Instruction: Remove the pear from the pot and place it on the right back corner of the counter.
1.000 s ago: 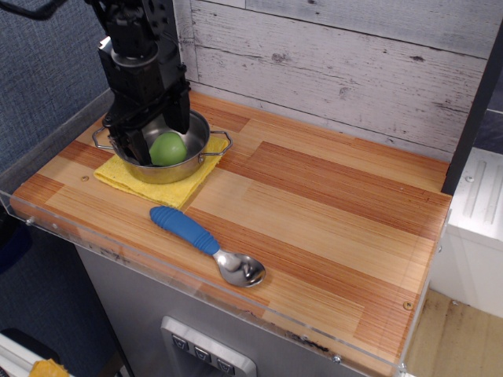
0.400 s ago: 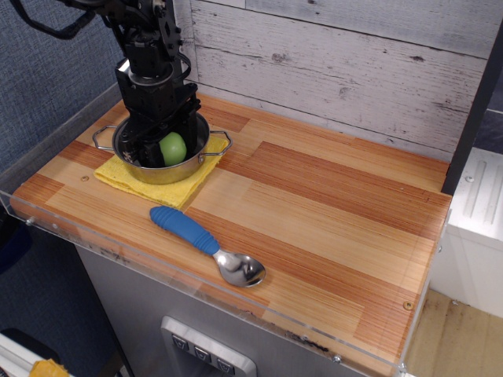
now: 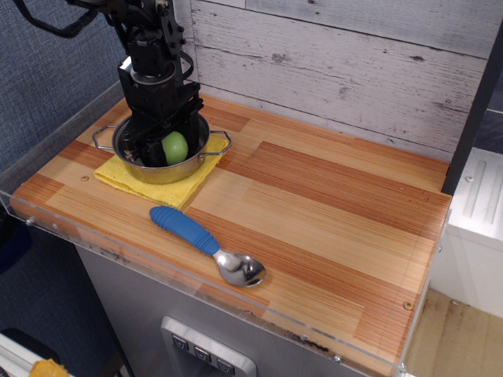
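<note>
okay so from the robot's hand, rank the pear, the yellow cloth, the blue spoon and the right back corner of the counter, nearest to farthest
Measured from the hand:
1. Pear, between its fingers, inside the pot.
2. Yellow cloth, under the pot.
3. Blue spoon, toward the front edge.
4. Right back corner of the counter, far right.

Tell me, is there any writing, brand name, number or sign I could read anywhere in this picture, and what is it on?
None can be read.
The pot, the pear, the yellow cloth and the blue-handled spoon bear no visible print.
The gripper is plain black, with no label showing.
The small buttons on the panel below the counter are too small to read.
</note>
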You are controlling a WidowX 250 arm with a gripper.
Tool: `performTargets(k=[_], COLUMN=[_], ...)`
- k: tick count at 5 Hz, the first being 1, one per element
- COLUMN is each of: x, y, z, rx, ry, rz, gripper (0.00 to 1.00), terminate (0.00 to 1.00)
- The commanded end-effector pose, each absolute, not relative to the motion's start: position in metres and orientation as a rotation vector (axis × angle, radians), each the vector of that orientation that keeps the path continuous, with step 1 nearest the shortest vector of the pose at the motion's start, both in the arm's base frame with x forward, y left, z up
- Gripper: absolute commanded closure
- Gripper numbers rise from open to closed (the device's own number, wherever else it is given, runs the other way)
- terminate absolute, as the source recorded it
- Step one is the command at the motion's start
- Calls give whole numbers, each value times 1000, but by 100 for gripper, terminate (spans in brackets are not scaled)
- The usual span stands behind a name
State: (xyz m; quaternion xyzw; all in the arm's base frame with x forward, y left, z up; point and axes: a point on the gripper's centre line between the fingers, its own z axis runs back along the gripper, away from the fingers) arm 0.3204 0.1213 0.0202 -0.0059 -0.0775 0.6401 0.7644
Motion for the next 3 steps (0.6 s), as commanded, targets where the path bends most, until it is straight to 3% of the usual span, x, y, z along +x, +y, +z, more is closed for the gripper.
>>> performTargets(k=[1,3], x=[316,312], y=[126,98], z=[94,140], rx=[-48,-97], ry=[-307,-381], rz=[1422,1376], gripper=[100,100], terminate=[0,0])
